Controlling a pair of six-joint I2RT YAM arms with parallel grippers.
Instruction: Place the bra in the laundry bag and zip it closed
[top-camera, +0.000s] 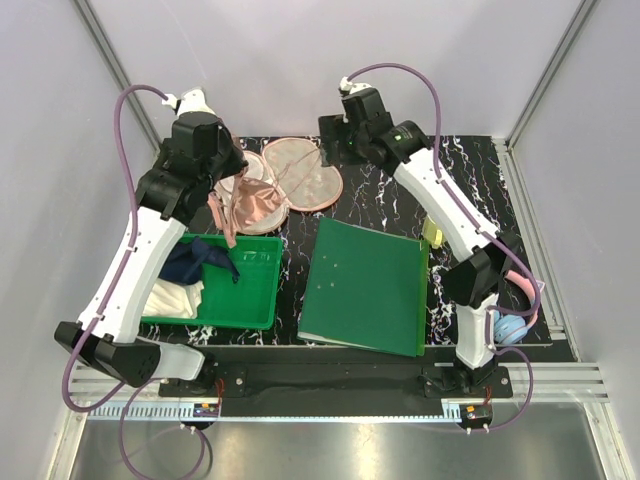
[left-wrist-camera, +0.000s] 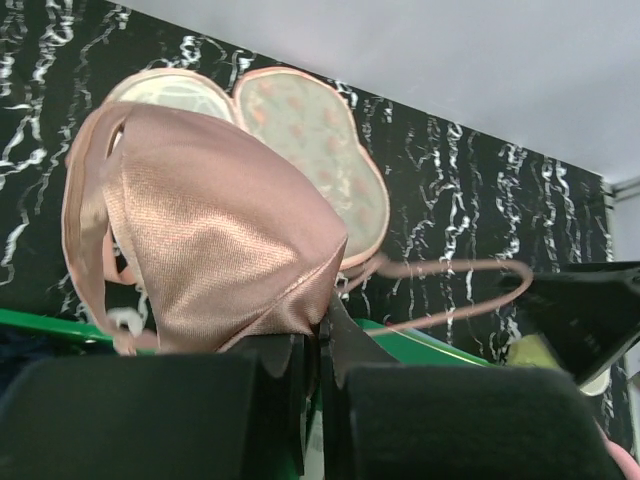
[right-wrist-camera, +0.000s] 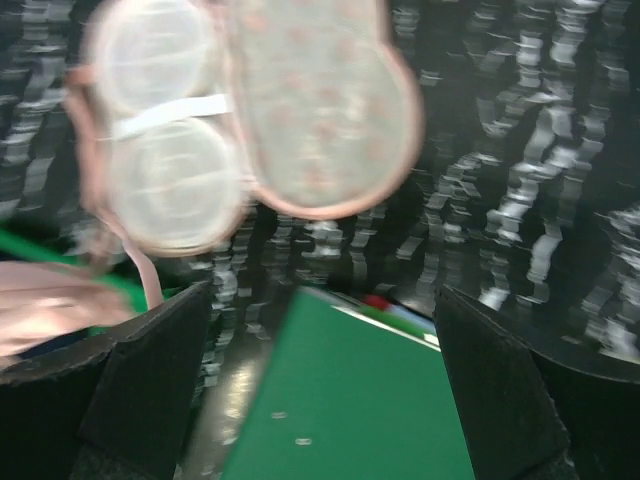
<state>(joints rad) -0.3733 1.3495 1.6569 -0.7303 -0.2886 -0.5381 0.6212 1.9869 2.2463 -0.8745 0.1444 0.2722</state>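
Note:
The pale pink bra (top-camera: 257, 205) hangs from my left gripper (top-camera: 228, 178), which is shut on its edge high above the table; one strap dangles over the green bin. In the left wrist view the shiny cup (left-wrist-camera: 200, 230) fills the space above my shut gripper (left-wrist-camera: 322, 340), and a thin strap (left-wrist-camera: 450, 268) loops to the right. The peach laundry bag (top-camera: 305, 172) lies open and flat on the table behind the bra, and shows in the left wrist view (left-wrist-camera: 315, 140) too. My right gripper (top-camera: 328, 145) is open and empty over the bag's right edge. The right wrist view is blurred and shows the bag (right-wrist-camera: 310, 100) beyond the gripper (right-wrist-camera: 322, 300).
A green plastic bin (top-camera: 250, 300) at front left holds a dark blue cloth (top-camera: 195, 262) and a white cloth (top-camera: 175, 298). A green folder (top-camera: 368, 285) lies at centre right, also in the right wrist view (right-wrist-camera: 350, 410). A blue object (top-camera: 510, 328) sits by the right arm's base.

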